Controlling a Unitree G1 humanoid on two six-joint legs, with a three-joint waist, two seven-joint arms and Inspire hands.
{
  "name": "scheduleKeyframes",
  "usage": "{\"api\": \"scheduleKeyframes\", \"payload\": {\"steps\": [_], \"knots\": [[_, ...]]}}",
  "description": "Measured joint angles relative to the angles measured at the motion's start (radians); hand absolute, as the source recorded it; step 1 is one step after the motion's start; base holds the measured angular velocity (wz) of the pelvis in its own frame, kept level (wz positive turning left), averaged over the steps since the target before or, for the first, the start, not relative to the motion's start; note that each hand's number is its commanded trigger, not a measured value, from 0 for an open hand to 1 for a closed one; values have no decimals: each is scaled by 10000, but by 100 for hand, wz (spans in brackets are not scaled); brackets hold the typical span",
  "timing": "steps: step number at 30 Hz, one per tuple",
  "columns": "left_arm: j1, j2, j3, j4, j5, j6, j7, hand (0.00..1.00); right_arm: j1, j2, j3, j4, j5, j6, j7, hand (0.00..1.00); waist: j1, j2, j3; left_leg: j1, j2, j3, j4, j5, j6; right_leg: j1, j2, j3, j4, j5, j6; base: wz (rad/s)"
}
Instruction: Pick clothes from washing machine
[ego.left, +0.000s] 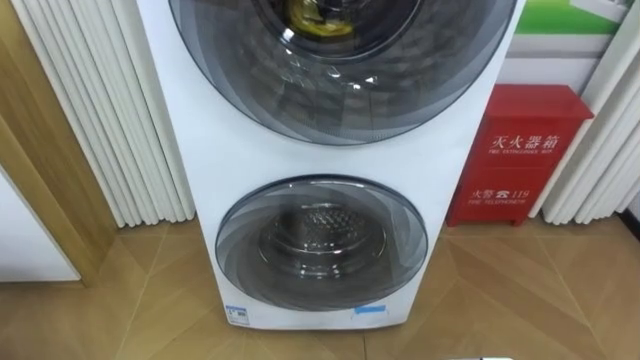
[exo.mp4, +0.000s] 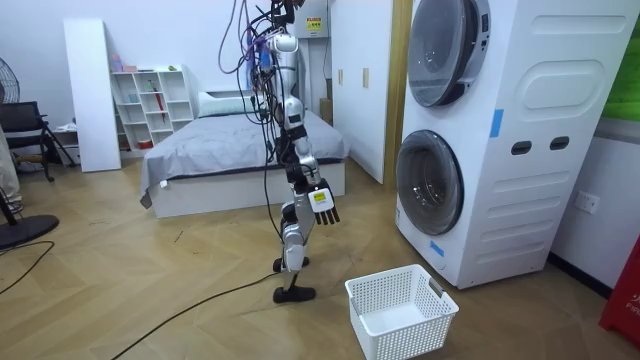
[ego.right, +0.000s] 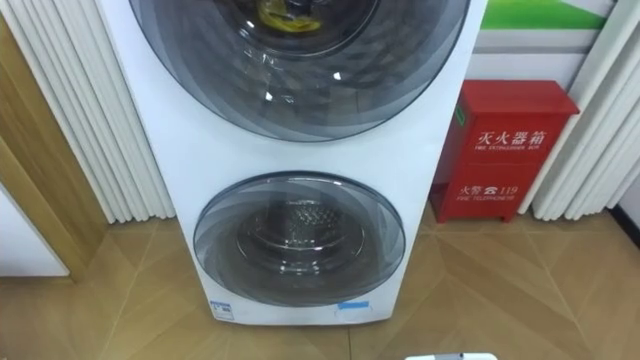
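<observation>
Room view, stance: robot stands on the floor (exo.mp4: 150, 290) facing the washer (exo.mp4: 500, 140), with a gap between them.
Right hand (exo.mp4: 322, 205): hangs by the hip on the camera's side, fingers loose and apart, holding nothing. It is probably low because no reach has begun.
Clothes (ego.left: 318, 20): a yellow bundle behind the glass of the upper door (ego.left: 345, 90), ahead of the hand and well above it.
Upper door: shut, so the clothes are sealed in. I judge it must be opened first.
Lower door (ego.left: 322, 238): also shut, ahead of the hand at about its height. The drum behind it looks bare.
Basket (exo.mp4: 400, 312): on the floor below and ahead of the hand, near the washer's foot, mouth up, probably set there to take the clothes.
Edges: red box (ego.left: 515, 150) beside the washer, off to the hand's right; white slats (ego.left: 100, 110) line the wall on the washer's other side.
Open room: bare floor runs from the hand to the washer. The basket rim is the one obstacle low down, and either door needs swing room.
</observation>
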Motion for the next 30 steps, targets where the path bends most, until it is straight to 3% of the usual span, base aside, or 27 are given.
{"api": "scheduleKeyframes", "payload": {"steps": [10,18,23,27,30], "knots": [[3,-41,-1,0,-37,-5,-274,0,61,3,-78,14,213,-9,-41,0,-3,79,1,14,12,-1,4,-4,-7,14,8,-18,2,0,0,0],[-2,-36,42,1,-16,-308,-267,0,95,-49,-316,-502,693,2,-723,0,35,107,16,111,6,-28,-18,-5,-5,46,6,38,20,0,0,0],[-15,105,290,-1,73,-503,-259,0,-304,-251,-1905,-2900,580,-51,-1284,0,-83,35,65,168,-8,36,59,-4,-5,41,-5,38,23,0,0,-2],[13,462,325,-14,70,-557,-259,0,-732,-688,-2170,-4904,673,-74,-1892,0,-14,-120,116,140,-13,41,76,-1,-3,30,-9,36,11,-2,-2,0],[179,648,335,-11,86,-491,-234,0,-785,-944,-2187,-7500,727,-94,-2428,0,25,-169,72,138,-15,42,83,-1,-3,30,-9,46,-8,-16,-2,0]]}}
